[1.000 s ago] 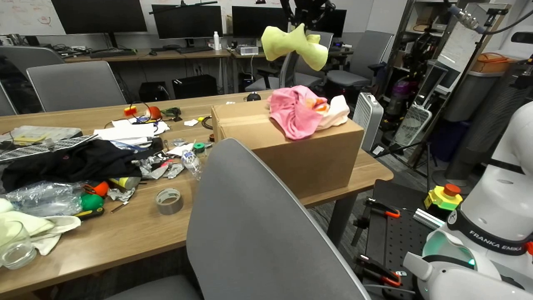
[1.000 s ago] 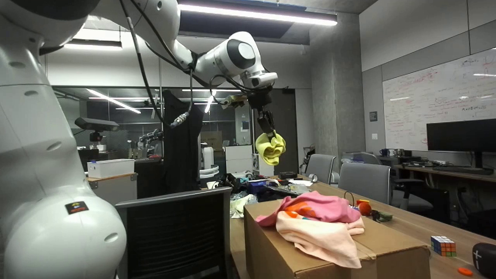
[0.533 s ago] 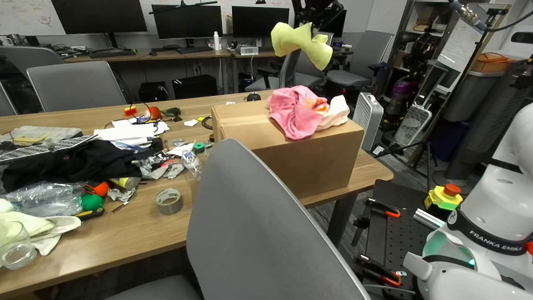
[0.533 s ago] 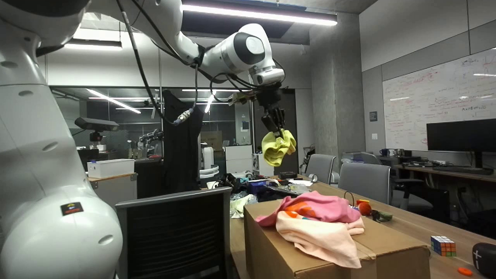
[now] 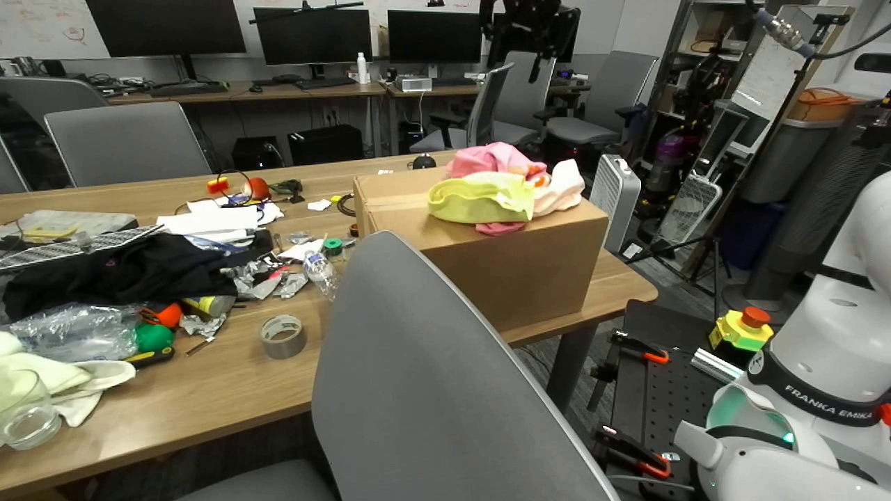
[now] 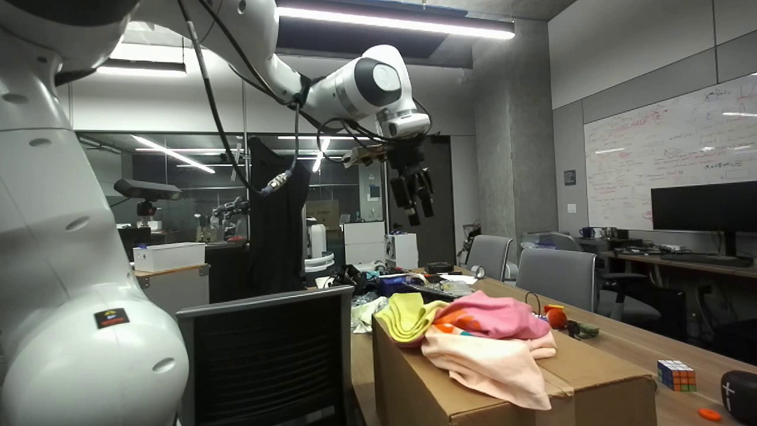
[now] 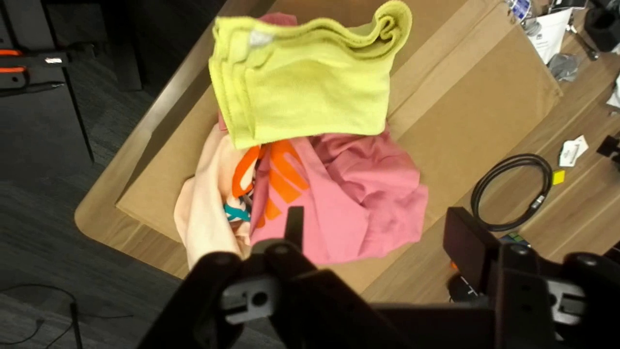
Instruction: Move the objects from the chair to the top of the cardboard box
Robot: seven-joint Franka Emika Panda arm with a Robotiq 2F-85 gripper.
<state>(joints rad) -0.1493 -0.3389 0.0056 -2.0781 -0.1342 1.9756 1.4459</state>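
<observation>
Tool [image 6: 420, 215] hangs high, jaws standing apart! Left to right in an exterior view: chair [image 6: 269, 355] near the surface [image 6: 680, 408]; then yellow cloth [image 6: 408, 318], folded, up on the box [image 6: 603, 371] and partly over the pink cloth [image 6: 502, 316]; peach cloth [image 6: 485, 361] touching the pink, also on the box; and a cube [image 6: 677, 376] on the surface near it.

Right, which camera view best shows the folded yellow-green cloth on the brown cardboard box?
The wrist view: it looks down on the folded yellow-green cloth, large and unobstructed, stacked layers plain. Both exterior views show it smaller, from lower angles, partly over the crumpled pink cloth on the cardboard box.
</observation>
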